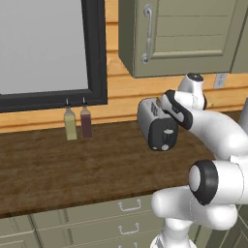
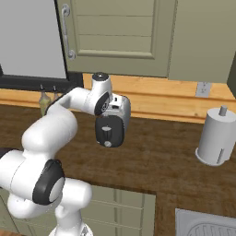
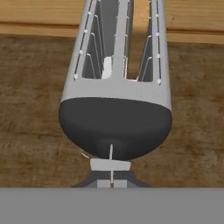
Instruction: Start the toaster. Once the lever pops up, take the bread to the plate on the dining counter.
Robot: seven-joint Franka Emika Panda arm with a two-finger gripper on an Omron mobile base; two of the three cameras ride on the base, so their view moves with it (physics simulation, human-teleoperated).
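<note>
My gripper (image 3: 112, 178) at the bottom centre of the hand view: jaws closed, tips together, nothing between them. Directly above the tips sits the lever (image 3: 110, 165), a pale tab, touching or just off them; I cannot tell which. The lever sticks out at the foot of the toaster's (image 3: 116, 100) black end panel, which bulges mid-frame. Beyond it, the silver body runs toward the top of the frame with two open slots. Bread (image 3: 139, 39) shows as a tan strip in the right slot.

Left base view: toaster (image 1: 156, 122) right of centre on the dark wood counter (image 1: 72, 164), my wrist over its top. Two bottles (image 1: 78, 123) stand well to the left against the wall.

Right base view: toaster (image 2: 110, 122) centre-left; paper towel roll (image 2: 215, 136) far right.
</note>
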